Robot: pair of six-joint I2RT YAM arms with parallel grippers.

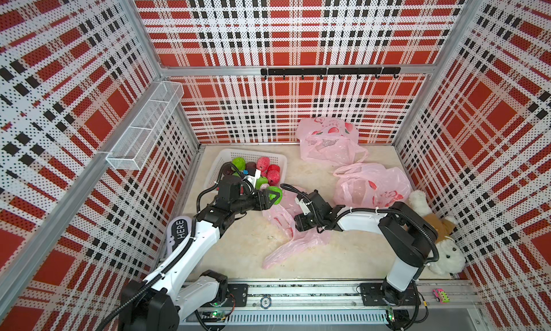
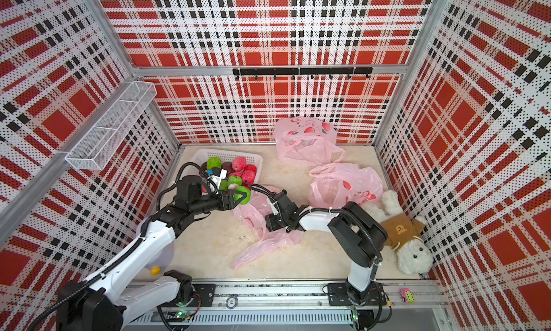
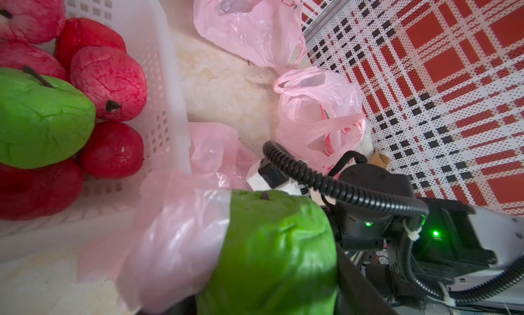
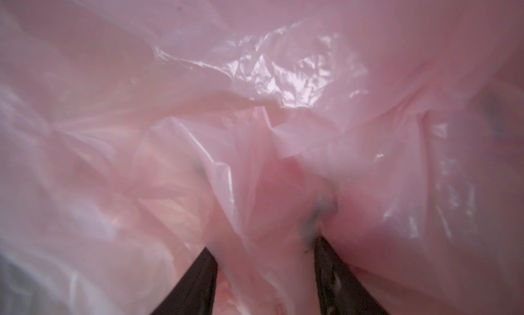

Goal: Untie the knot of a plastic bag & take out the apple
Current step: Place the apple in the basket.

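Clamping the green apple (image 1: pixel 277 192), the left gripper (image 1: pixel 273 197) holds it just beside the basket (image 3: pixel 161 81) — film from the pink bag (image 1: pixel 281 225) clings over it and may drag along. The right gripper (image 4: pixel 265 248) has its jaws apart amid plastic, pinning nothing — the bag could lift.

Quick count on my rig: pink plastic bag (image 1: pixel 325 141) (image 1: pixel 372 183) (image 1: pixel 283 249) x3, green apple (image 1: pixel 238 163) (image 1: pixel 263 182) (image 1: pixel 275 191) x3 that I can make out, red apple (image 1: pixel 263 162) pile too jumbled to count, white basket (image 1: pixel 226 152) x1, plush dog (image 1: pixel 447 256) x1, toy car (image 1: pixel 440 295) x1.
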